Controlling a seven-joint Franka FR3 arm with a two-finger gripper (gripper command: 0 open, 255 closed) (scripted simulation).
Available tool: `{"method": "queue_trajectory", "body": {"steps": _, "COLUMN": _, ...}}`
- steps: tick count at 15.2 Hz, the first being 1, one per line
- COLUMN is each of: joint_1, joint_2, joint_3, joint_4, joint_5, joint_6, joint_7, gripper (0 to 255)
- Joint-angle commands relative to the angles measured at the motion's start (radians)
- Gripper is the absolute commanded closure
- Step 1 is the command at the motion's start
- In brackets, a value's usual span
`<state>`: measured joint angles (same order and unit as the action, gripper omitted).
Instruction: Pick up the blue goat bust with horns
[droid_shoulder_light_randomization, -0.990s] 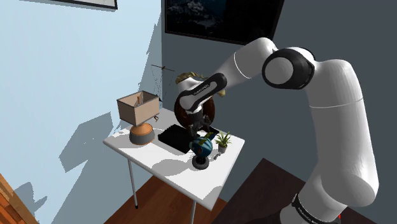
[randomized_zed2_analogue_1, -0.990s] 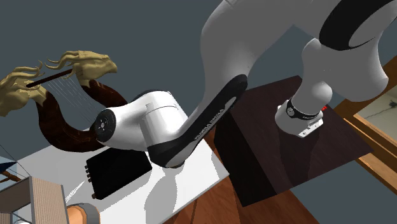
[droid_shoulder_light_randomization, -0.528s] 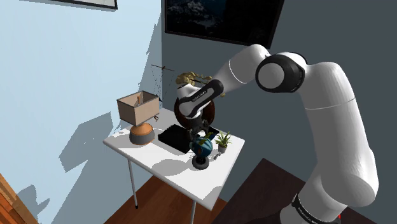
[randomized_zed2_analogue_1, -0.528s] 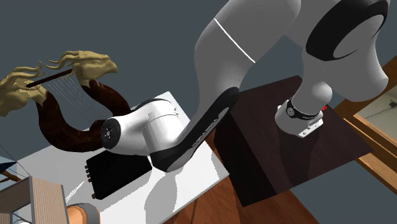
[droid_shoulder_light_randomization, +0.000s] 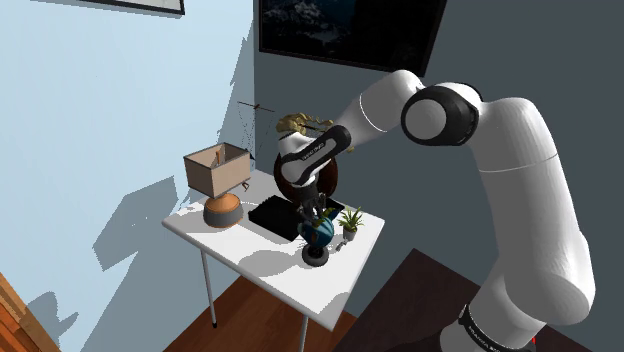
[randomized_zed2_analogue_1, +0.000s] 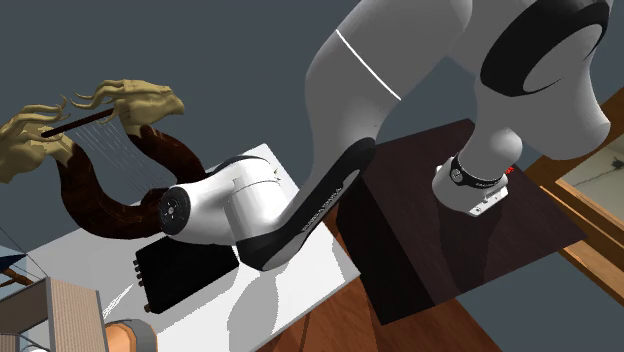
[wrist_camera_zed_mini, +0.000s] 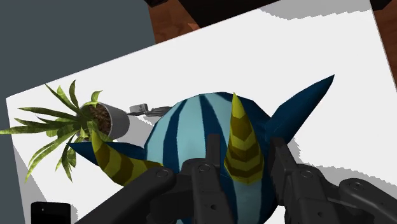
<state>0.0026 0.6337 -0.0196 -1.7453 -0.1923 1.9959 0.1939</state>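
Note:
The goat bust (wrist_camera_zed_mini: 184, 133) is striped light and dark blue, with two yellow-banded horns and pointed dark blue ears. It stands on a dark base on the white table (droid_shoulder_light_randomization: 240, 248), where the bust (droid_shoulder_light_randomization: 319, 236) is near the edge towards the stand. My black gripper (wrist_camera_zed_mini: 245, 167) comes down on its head and is shut on one horn (wrist_camera_zed_mini: 243, 141), with a finger on each side. In the shoulder view the gripper (droid_shoulder_light_randomization: 315, 211) sits right on top of the bust. In the second exterior view the arm hides the bust.
A small potted plant (wrist_camera_zed_mini: 70, 124) stands close beside the bust. Behind it lie a black box (droid_shoulder_light_randomization: 275, 213) and a brown curved ornament with gold ends (randomized_zed2_analogue_1: 100, 190). A table lamp (droid_shoulder_light_randomization: 220, 180) stands at the shoulder view's left. The dark stand (randomized_zed2_analogue_1: 450, 220) adjoins the table.
The arm lowered the hand a little onto the bust, then the fingers closed on the horn. Bust and other objects have not moved.

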Motion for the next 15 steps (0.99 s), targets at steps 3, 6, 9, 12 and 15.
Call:
{"method": "queue_trajectory", "body": {"steps": 3, "joint_1": 0.0, "joint_2": -0.009, "joint_3": 0.0, "joint_4": -0.002, "joint_5": 0.0, "joint_6": -0.007, "joint_7": -0.002, "gripper": 255}}
{"method": "queue_trajectory", "body": {"steps": 6, "joint_1": 0.0, "joint_2": -0.037, "joint_3": 0.0, "joint_4": -0.003, "joint_5": 0.002, "joint_6": -0.033, "joint_7": -0.007, "gripper": 255}}
{"method": "queue_trajectory", "body": {"steps": 9, "joint_1": 0.0, "joint_2": -0.064, "joint_3": 0.001, "joint_4": -0.002, "joint_5": 0.004, "joint_6": -0.061, "joint_7": -0.012, "gripper": 255}}
{"method": "queue_trajectory", "body": {"steps": 12, "joint_1": 0.001, "joint_2": -0.089, "joint_3": 0.001, "joint_4": 0.002, "joint_5": 0.005, "joint_6": -0.09, "joint_7": -0.016, "gripper": 255}}
{"method": "queue_trajectory", "body": {"steps": 15, "joint_1": 0.001, "joint_2": -0.113, "joint_3": 0.002, "joint_4": 0.008, "joint_5": 0.007, "joint_6": -0.119, "joint_7": -0.021, "gripper": 255}}
